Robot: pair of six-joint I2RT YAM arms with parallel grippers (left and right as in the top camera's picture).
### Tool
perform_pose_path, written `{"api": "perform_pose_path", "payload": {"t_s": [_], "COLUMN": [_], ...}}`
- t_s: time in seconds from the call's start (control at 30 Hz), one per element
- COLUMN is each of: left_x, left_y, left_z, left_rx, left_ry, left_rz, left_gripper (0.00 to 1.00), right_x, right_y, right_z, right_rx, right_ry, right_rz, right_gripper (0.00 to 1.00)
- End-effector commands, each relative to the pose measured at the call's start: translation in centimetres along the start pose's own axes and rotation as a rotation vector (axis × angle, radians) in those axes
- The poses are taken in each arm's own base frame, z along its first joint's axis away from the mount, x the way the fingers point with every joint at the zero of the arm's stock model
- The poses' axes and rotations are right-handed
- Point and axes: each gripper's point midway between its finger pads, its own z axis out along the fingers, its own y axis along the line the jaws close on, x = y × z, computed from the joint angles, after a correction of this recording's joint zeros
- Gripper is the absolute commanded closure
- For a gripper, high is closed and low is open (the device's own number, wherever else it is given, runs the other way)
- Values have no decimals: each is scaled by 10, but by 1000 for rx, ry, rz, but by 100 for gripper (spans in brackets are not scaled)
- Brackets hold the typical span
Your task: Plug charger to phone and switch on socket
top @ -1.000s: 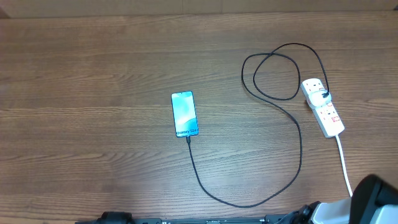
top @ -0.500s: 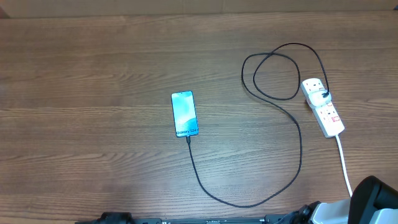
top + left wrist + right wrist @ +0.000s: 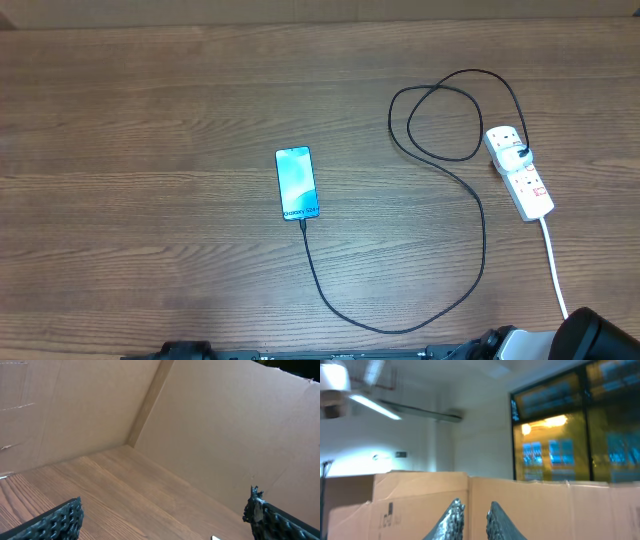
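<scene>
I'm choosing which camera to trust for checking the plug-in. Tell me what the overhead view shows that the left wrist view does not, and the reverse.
Only the overhead view shows the phone, the black charger running from the phone's near end to the socket, and the socket's white cord. Only the left wrist view shows the left gripper, its fingers spread wide with nothing between them, and the cardboard walls meeting in a corner. Both show the wooden table.

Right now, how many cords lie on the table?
2: a black charger cable looping from the phone to the power strip, and the strip's white cord trailing toward the near edge.
</scene>
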Motion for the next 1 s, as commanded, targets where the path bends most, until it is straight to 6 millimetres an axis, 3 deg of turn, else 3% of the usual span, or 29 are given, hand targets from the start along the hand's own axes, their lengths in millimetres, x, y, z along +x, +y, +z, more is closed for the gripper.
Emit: {"api": "perform_pose_path", "payload": {"t_s": [0.0,0.2,0.33,0.43,0.63,0.8,0.97], "left_x": [1,1,1,1,1,1,1], "left_y": [1,1,1,1,1,1,1], "left_z": [-1,-1,-1,-1,-1,-1,-2], "left_rx": [-14,-14,-13,-13,-16,-16,-18], "left_ry": [-5,-5,-5,-5,-6,-6,-7], "left_rz": [-1,-2,-2,-2,-1,-1,-1], "left_gripper": [1,0,0,0,0,0,1], "right_x": [6,7,24,44,104,170,248], "right_y": [-21,-28,-29,-33,-53,-71,-93], "right_z": [-2,-18,-28,-40,-73,-104,-139], "right_rx": [86,264,344,415,521,539,562], "right_ry": [11,-52,-15,30,146,249,335], "right_rz": [25,82,162,196,392,568,664], "right_gripper": [83,68,53,49,38,33,29]}}
